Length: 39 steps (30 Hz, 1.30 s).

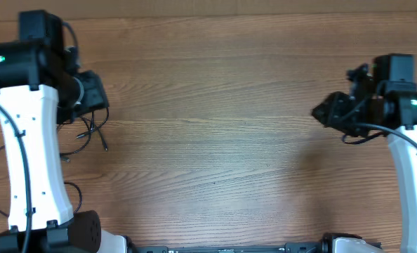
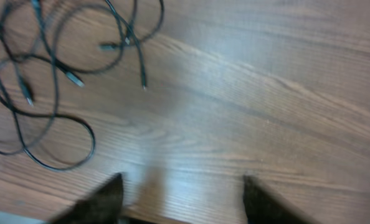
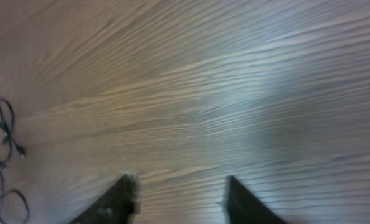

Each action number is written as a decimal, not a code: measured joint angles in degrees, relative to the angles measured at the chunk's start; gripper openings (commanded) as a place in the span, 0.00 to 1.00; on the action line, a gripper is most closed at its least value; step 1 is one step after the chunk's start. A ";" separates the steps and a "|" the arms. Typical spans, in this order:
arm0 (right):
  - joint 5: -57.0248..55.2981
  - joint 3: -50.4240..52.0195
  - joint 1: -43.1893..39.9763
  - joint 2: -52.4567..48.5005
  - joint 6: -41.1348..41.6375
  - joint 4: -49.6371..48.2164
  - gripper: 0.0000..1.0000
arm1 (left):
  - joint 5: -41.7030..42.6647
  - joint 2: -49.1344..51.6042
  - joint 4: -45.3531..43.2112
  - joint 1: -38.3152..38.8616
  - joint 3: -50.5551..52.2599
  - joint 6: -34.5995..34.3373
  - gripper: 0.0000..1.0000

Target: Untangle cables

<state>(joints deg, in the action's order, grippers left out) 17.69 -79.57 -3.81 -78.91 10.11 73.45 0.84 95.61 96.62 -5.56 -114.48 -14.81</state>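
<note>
- Overhead: the cables [image 1: 90, 133] lie on the wooden table [image 1: 215, 154] at its far left, just beside the white left arm [image 1: 26, 140].
- In this view only a few thin black strands, plug tips and one loop show. The rest is hidden under the left gripper [image 1: 95, 98], which hangs over the top of the bundle.
- The left wrist view shows much more: several loose, overlapping loops at upper left, and one bigger loop trailing lower down.
- Small grey plug tips [image 2: 75, 79] show best in this view, at least three or four of them. The picture is blurry, so I cannot tell which strand crosses over which.
- Left gripper: fingers spread wide with bare wood between them, holding nothing. The cables are ahead and off to one side, not touching the fingers.
- The right gripper [image 1: 322, 112] is at the far right of the table, well apart from the cables.
- Right wrist view: fingers also apart and holding nothing, over bare wood. The cables are a small dark tangle at the left edge.
- Overhead only: a green light [image 1: 1, 58] glows on the left arm, and another on the right.
</note>
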 measured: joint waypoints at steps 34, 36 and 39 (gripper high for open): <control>-5.81 -0.07 6.21 -2.95 -0.87 16.04 1.00 | -1.75 -21.97 -0.96 20.31 32.83 -2.84 1.00; -6.56 0.15 6.21 -2.05 -0.46 15.45 1.00 | -2.75 -24.83 -2.56 20.33 33.48 -3.80 1.00; -7.26 2.19 6.21 2.25 0.13 13.14 1.00 | -3.52 -30.10 -5.86 20.33 34.38 -4.76 1.00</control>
<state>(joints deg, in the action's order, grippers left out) 10.44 -77.38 2.39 -76.66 10.24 86.59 -2.68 65.52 90.76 14.76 -80.09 -19.57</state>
